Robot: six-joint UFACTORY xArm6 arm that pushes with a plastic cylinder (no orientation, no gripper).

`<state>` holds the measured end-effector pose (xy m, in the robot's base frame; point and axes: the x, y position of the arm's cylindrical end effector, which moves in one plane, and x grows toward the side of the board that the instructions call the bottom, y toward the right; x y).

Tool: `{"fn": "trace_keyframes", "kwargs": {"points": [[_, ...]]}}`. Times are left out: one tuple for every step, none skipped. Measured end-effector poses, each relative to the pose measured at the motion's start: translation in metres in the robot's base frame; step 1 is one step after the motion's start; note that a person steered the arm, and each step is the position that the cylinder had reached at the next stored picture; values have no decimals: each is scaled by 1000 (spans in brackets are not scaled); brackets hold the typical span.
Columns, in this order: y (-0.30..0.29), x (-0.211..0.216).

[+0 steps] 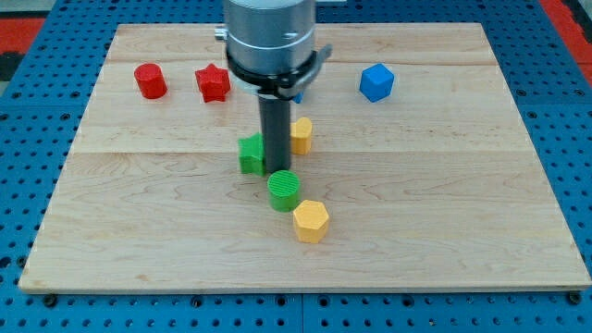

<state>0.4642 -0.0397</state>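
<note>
The arm carries no pincer, only a dark rod whose tip (278, 170) rests between a green star-shaped block (251, 154) and a yellow block (302, 135), just above a green cylinder (284, 191).

A light wooden board (444, 231) with visible plank seams lies flat on a blue perforated surface (28, 111). A red perforated panel (37, 23) occupies the 10 o'clock corner.

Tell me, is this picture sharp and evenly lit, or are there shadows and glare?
Camera view: even, soft light, no glare on the pale wooden board; the yellow hexagonal block and green cylinder block look crisp, with faint shadows; my tip sits just above the cylinder; the grey arm housing is cropped at the view's top.
</note>
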Motion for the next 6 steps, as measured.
{"fn": "trace_keyframes", "kwargs": {"points": [[-41,-18],[-42,0],[-73,-11],[-39,-50],[29,-62],[82,-88]]}}
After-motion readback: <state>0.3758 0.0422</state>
